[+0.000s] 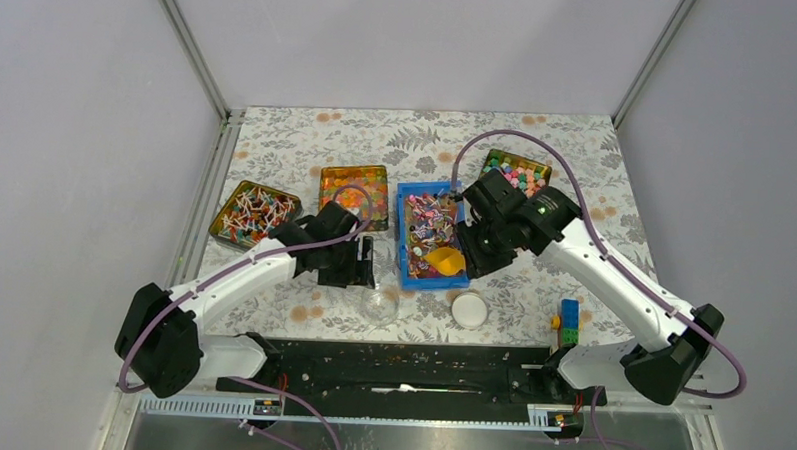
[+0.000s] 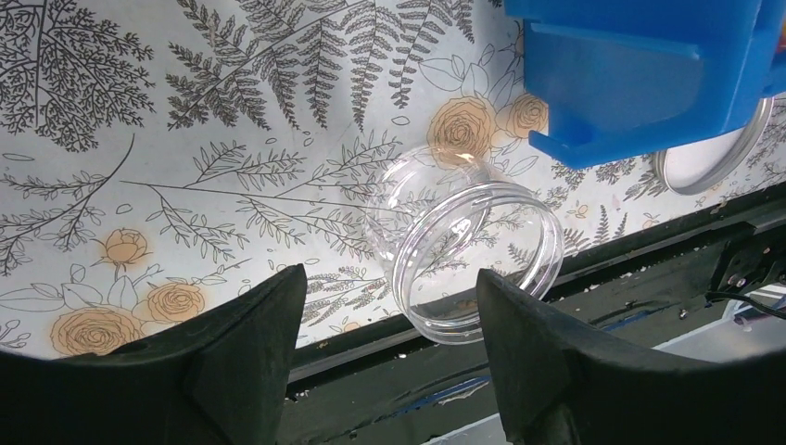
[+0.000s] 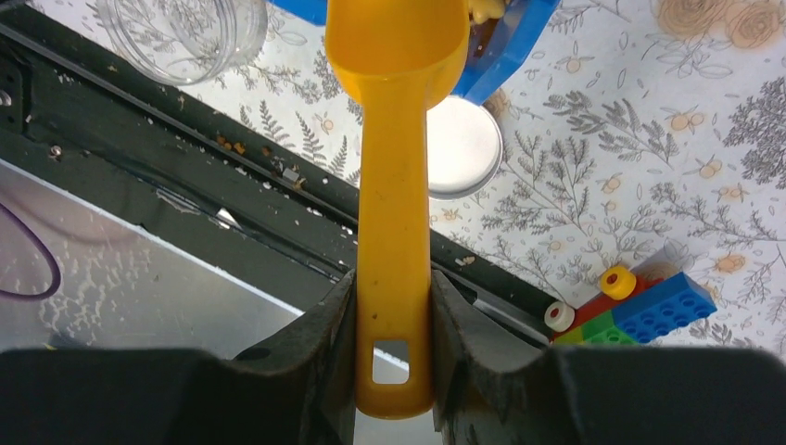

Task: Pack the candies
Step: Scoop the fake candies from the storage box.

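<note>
The candies (image 1: 427, 216), tiny pink, purple and red wrapped sweets, fill a blue bin (image 1: 404, 247) at the table's middle. My right gripper (image 1: 472, 254) is shut on the handle of a yellow scoop (image 1: 445, 259). The scoop's bowl is over the bin's near end. In the right wrist view the fingers (image 3: 324, 334) clamp the scoop handle (image 3: 393, 185). My left gripper (image 1: 365, 264) is open and empty just left of the bin. A clear empty jar (image 2: 473, 250) lies on its side just on the near side of the left gripper (image 2: 389, 283), its mouth towards the near edge.
A white jar lid (image 1: 469, 309) lies near the bin's front right corner. Toy bricks (image 1: 568, 322) stand at the near right. Tins hold striped sweets (image 1: 255, 212), orange-yellow jellies (image 1: 354, 191) and pastel chunks (image 1: 516, 173). A black rail (image 1: 400, 360) runs along the near edge.
</note>
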